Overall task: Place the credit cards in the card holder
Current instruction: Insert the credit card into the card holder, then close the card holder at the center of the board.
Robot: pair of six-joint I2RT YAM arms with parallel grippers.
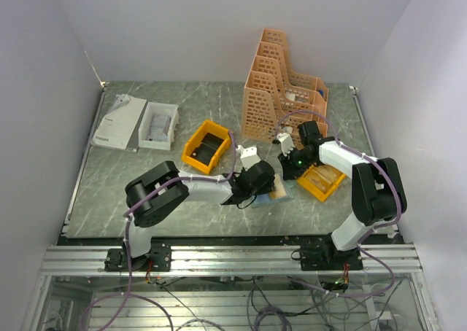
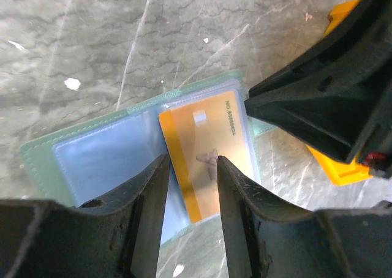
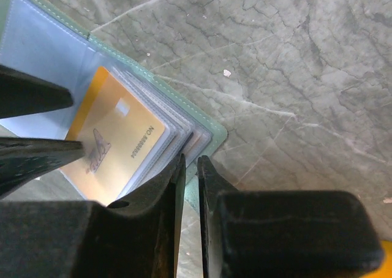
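Note:
The card holder (image 2: 37, 161) lies open and flat on the table, with clear bluish sleeves inside. One orange credit card (image 2: 208, 143) sits partly in its right-hand sleeve, the left edge sticking out. My left gripper (image 2: 193, 161) is open, its fingers standing over that left edge. My right gripper (image 3: 191, 160) is shut to a thin slit, tips down on the card holder's green outer edge (image 3: 211, 134) beside the card (image 1: 278, 190), which also shows in the right wrist view (image 3: 116, 137). In the top view both grippers meet over the card holder (image 1: 284, 194).
A yellow bin (image 1: 321, 179) with tan flat things in it sits just right of the card holder. A second yellow bin (image 1: 206, 147) lies left of centre. An orange file rack (image 1: 281, 90) stands behind. A white box (image 1: 158, 125) and a booklet (image 1: 117, 122) lie far left.

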